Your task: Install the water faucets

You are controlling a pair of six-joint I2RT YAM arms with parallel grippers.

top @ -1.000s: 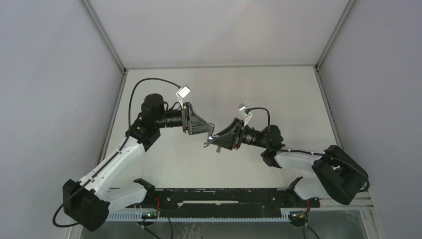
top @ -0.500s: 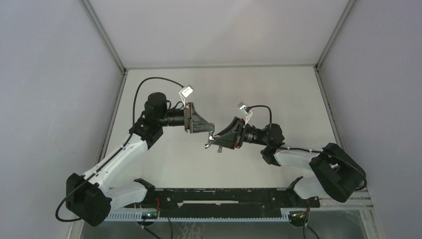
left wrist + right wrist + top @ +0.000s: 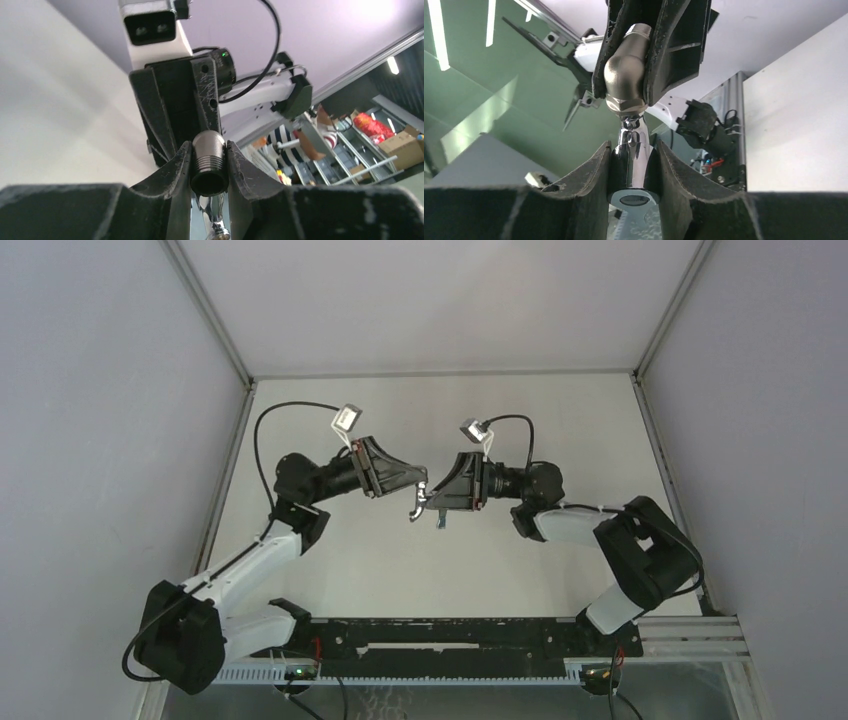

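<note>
Up over the pale table, a little left of the overhead frame's centre, both arms reach inward and meet nose to nose in mid-air. The left gripper is clenched on the stubby cylinder: in its own wrist view the two black fingers pinch the part from either side at bottom centre, with the threaded, hollow end facing the camera and the smooth rounded end poking out past the fingertips. The right gripper is clamped too, on the bent faucet. Its pads squeeze the bright chrome stem at the bottom middle of the right wrist view, and a flat shiny piece of that faucet sits lower down between them, at the frame's bottom edge. From that same camera the cylinder hangs in the upper centre, gripped by the left arm's fingers coming down from the top edge, and its hexagonal collar touches the tip of the chrome stem, the two parts roughly in line, end to end. Whether the threads have caught, I can't tell. From overhead the parts are only small silver glints between the two sets of fingertips, one bit dangling just below the right gripper, and neither part touches the table.
</note>
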